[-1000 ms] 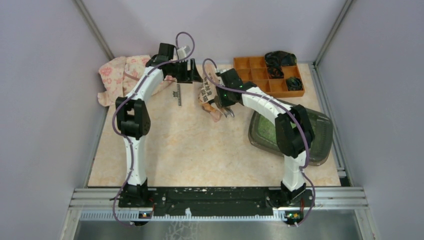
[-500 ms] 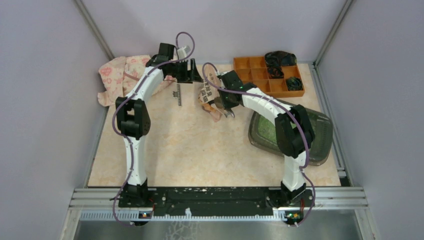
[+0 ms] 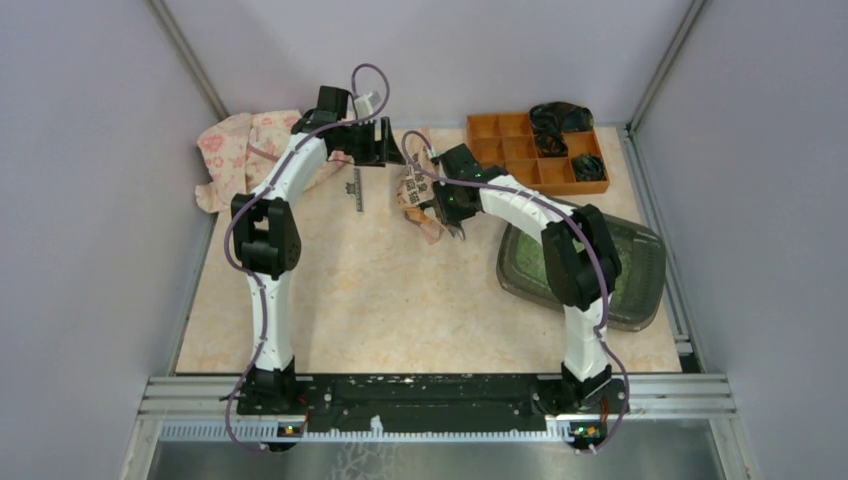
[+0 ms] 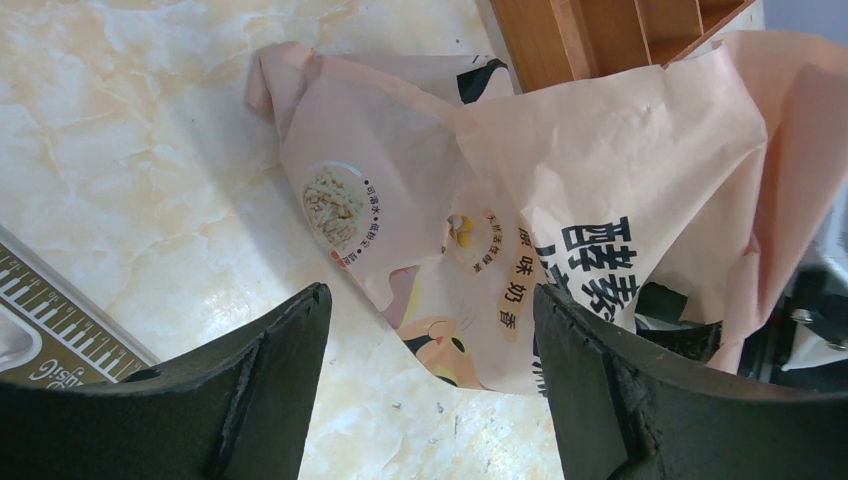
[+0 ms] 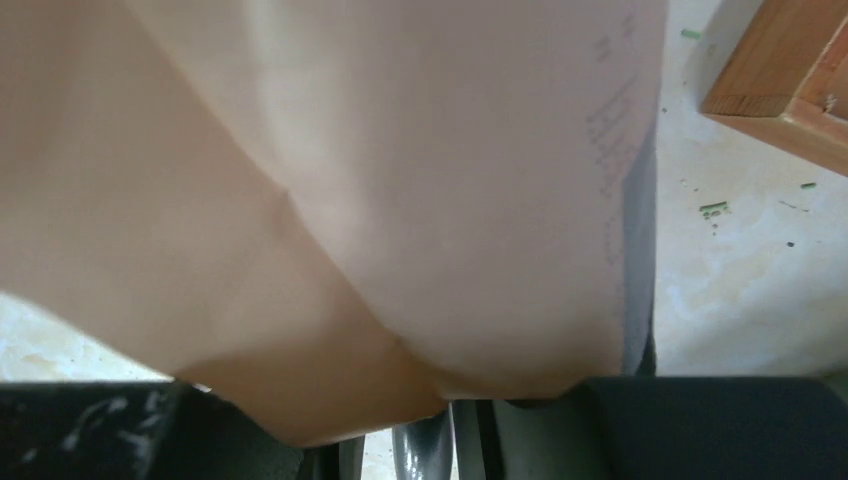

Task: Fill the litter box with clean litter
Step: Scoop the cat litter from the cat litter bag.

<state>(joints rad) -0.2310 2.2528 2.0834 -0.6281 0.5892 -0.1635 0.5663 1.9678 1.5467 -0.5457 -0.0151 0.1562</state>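
Since the litter must end up in the box, start with the marbled table (image 3: 400, 300), hard and glossy. On its right side sits the litter box (image 3: 655, 262), a dark rounded plastic tray with a raised rim. Its long axis runs roughly across the table, and clean litter (image 3: 528, 265), fine green granules, lies inside. The box lies right of the right gripper (image 3: 447, 215) and closer to the bases, under that arm's elbow, so the right arm is nearer. The crumpled pink printed bag (image 3: 412, 190) lies against that gripper, its smooth skin filling the wrist view; whether the jaws pinch it I cannot tell. The left gripper (image 4: 430, 295) hangs spread wide above the bag, holding nothing.
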